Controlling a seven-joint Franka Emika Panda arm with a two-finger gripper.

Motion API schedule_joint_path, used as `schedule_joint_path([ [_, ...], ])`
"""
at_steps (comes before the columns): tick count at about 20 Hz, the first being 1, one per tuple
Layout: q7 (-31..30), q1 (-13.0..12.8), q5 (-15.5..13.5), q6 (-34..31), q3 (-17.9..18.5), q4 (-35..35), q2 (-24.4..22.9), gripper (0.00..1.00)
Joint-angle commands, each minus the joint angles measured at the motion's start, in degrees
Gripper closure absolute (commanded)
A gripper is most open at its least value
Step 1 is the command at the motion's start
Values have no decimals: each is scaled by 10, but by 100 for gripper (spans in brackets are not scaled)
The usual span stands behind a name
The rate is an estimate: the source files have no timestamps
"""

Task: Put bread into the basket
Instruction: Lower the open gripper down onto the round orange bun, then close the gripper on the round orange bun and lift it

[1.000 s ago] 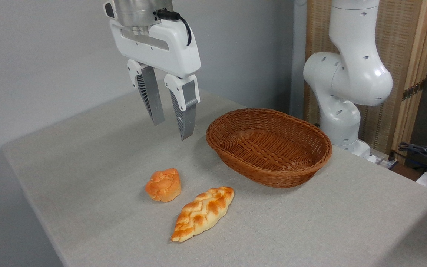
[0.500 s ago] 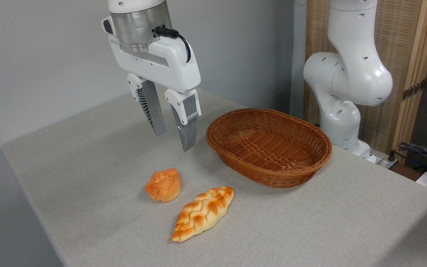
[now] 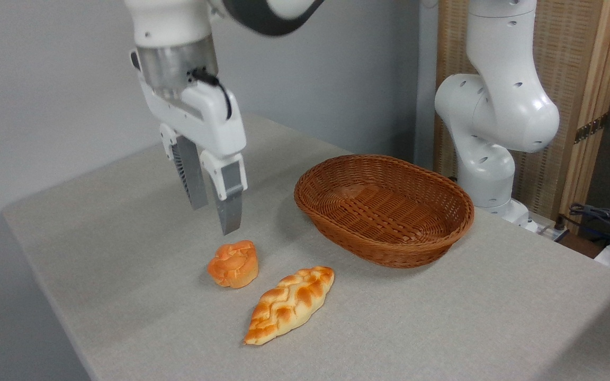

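One small bread (image 3: pixel 233 263) bun sits on the grey worktop (image 3: pixel 442 317), orange-golden with a knotted, swirled top, lying free with nothing touching it. Above it and slightly to the left hangs the hand (image 3: pixel 214 217), pointing downward with a slight tilt, its two grey ribbed fingers (image 3: pixel 229 203) wide apart and holding nothing; the nearer fingertip is still well above the bun's top and clear of it. The white wrist and silver flange rise from the hand toward the top edge of the view. A long braided golden loaf (image 3: pixel 289 304) lies just beside the bun, to its lower right, apart from it. The oval brown wicker basket (image 3: pixel 384 209) stands farther right, with nothing inside. The arm's white base (image 3: pixel 495 121) stands behind the basket, by a slatted wooden screen (image 3: pixel 585 79)
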Motion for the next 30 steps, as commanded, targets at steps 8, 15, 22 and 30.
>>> schedule_joint_path([
  [8,15,-9,2,123,-45,-131,17,0],
  [15,22,-7,2,130,-60,-141,37,0],
  [22,22,-5,1,139,-60,-142,41,53],
  [30,23,-5,1,135,-60,-141,40,82],
])
